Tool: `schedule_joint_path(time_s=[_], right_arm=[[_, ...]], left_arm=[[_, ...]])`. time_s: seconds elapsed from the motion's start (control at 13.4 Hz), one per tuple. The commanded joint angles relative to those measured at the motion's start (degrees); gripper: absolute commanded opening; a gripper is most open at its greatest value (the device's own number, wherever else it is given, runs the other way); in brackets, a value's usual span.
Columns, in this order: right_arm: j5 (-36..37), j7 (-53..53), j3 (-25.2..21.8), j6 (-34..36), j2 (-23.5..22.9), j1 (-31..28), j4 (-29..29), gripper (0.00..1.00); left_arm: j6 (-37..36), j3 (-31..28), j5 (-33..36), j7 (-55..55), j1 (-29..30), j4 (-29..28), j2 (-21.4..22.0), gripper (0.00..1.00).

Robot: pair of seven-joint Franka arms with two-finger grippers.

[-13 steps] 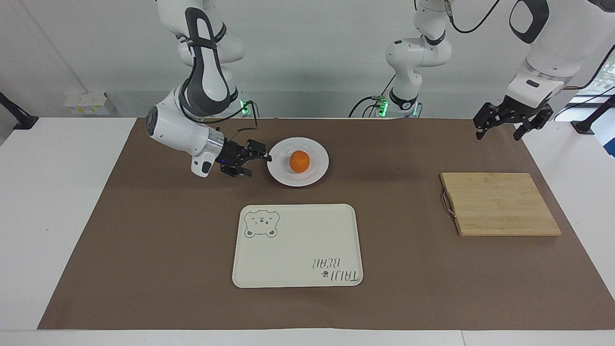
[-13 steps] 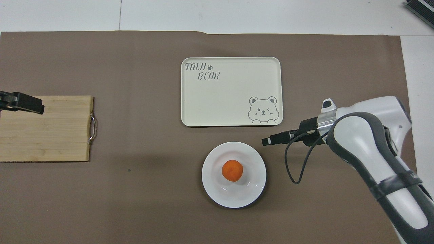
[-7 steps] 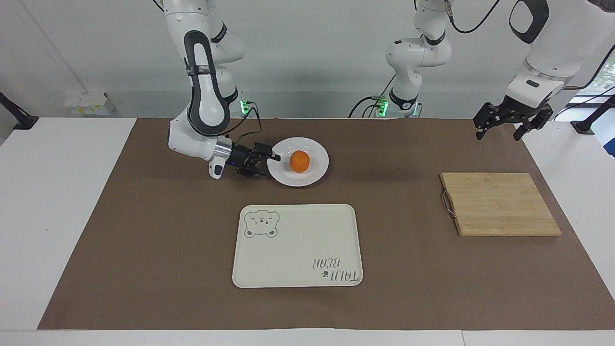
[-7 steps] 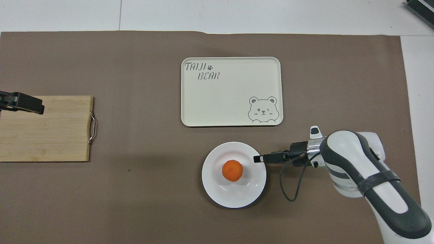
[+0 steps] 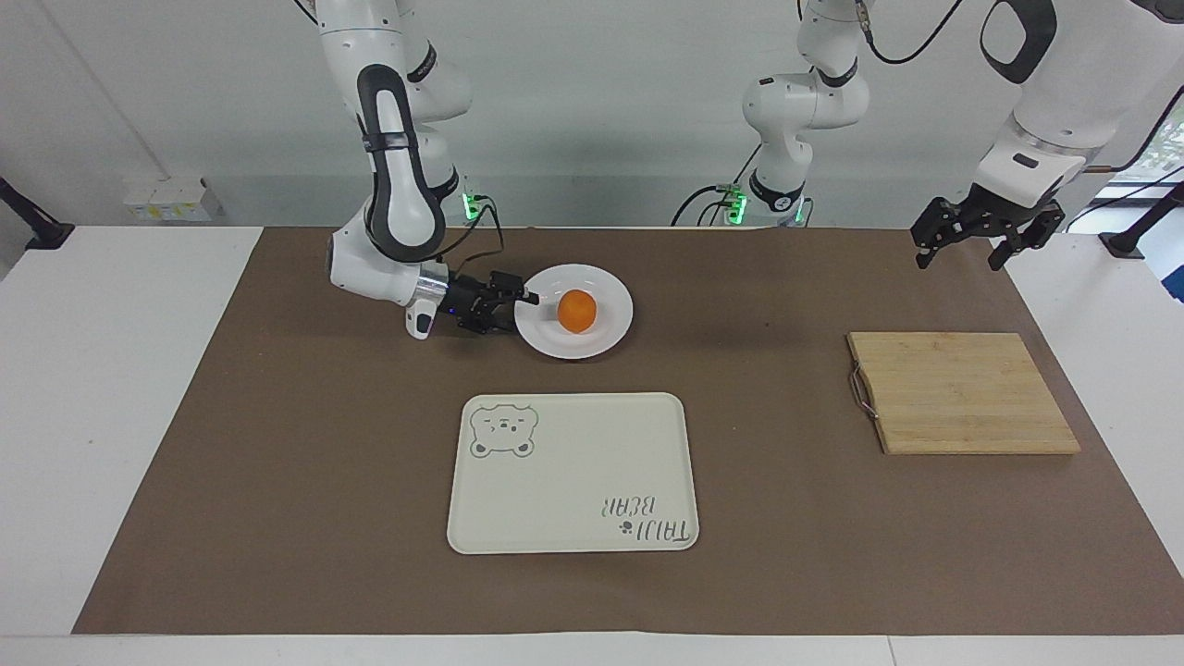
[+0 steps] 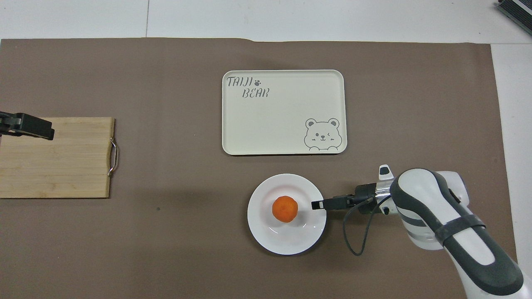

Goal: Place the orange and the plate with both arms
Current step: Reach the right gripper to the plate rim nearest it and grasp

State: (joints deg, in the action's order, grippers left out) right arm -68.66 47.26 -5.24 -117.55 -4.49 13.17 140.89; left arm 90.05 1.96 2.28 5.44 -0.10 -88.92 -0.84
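The orange rests in the middle of the white plate, which lies on the brown mat close to the robots. My right gripper lies low and slanted downward at the plate's rim, on the side toward the right arm's end. It is open, one finger reaching over the rim, and it is apart from the orange. The left gripper waits raised over the edge of the cutting board, open with nothing in it.
A cream tray with a bear drawing lies farther from the robots than the plate. A wooden cutting board with a metal handle sits toward the left arm's end of the table.
The right arm has swung in and dropped, bringing its gripper from beside the plate to the rim. The left arm, plate and orange have not moved.
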Motion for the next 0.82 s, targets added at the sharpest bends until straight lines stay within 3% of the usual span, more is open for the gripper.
schedule_joint_path(time_s=[0.0,0.37,0.52,0.75], right_arm=[[-2.18,2.23,0.06,0.13,3.70,0.01,4.21,1.00],[-2.27,2.23,0.06,0.13,4.93,0.19,6.42,1.00],[-2.18,2.14,0.06,0.13,4.93,0.27,6.42,0.89],[-3.75,2.14,0.06,-0.22,3.79,0.27,6.42,0.84]], left_arm=[[-0.40,0.33,-0.43,0.28,0.63,-0.03,0.40,1.00],[-0.40,0.33,-0.43,0.28,0.54,-0.03,0.40,1.00],[-0.40,0.33,-0.43,0.28,0.54,-0.03,0.40,1.00],[-0.40,0.33,-0.43,0.28,0.63,-0.03,0.40,1.00]])
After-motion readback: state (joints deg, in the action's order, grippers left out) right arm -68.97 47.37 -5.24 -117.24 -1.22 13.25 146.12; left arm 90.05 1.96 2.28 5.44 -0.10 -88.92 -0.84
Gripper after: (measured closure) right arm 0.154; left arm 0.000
